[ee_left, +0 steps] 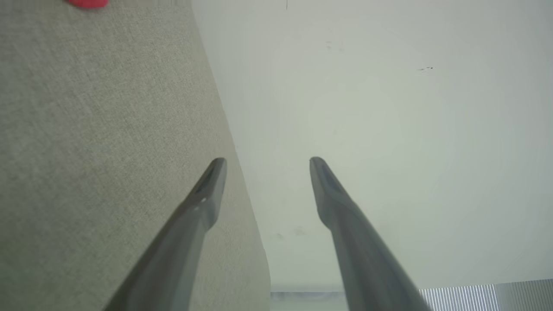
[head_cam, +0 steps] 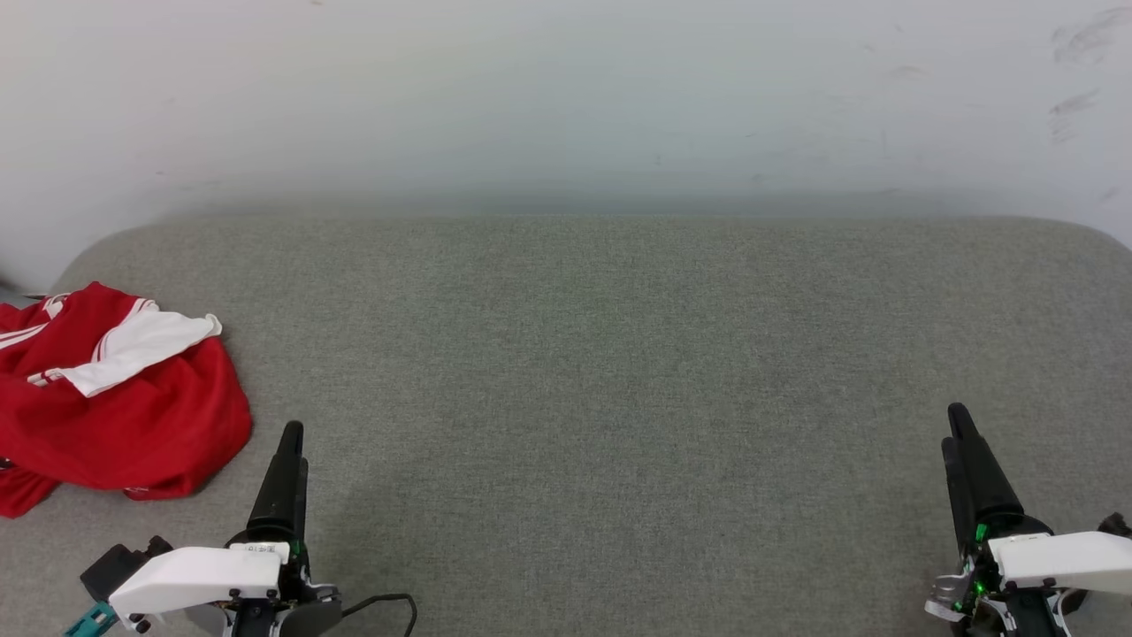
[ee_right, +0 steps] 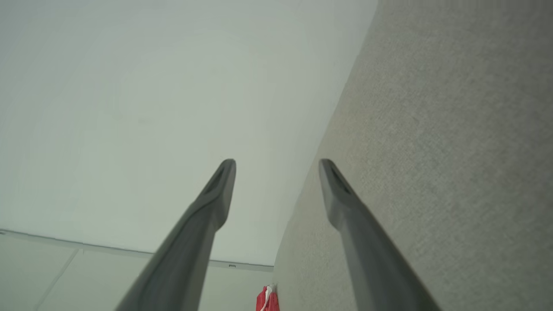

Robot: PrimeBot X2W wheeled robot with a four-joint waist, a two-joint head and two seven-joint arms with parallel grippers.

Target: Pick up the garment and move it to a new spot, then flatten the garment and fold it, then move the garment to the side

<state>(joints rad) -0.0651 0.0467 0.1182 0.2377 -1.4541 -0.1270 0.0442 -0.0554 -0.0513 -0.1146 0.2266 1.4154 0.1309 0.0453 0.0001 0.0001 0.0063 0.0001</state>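
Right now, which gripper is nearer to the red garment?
Left. The left gripper is close beside the garment, not touching it; the right gripper is far across the grey surface.

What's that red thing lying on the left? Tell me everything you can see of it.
It is a red garment, a soft jersey-like shirt, crumpled in a loose heap rather than spread flat. A white sleeve with red-striped trim lies folded across its top. It rests at the left end of the grey fabric-covered surface, partly cut off by the head view's edge. Nothing holds it: the left gripper stands just to its right, open and apart from it.
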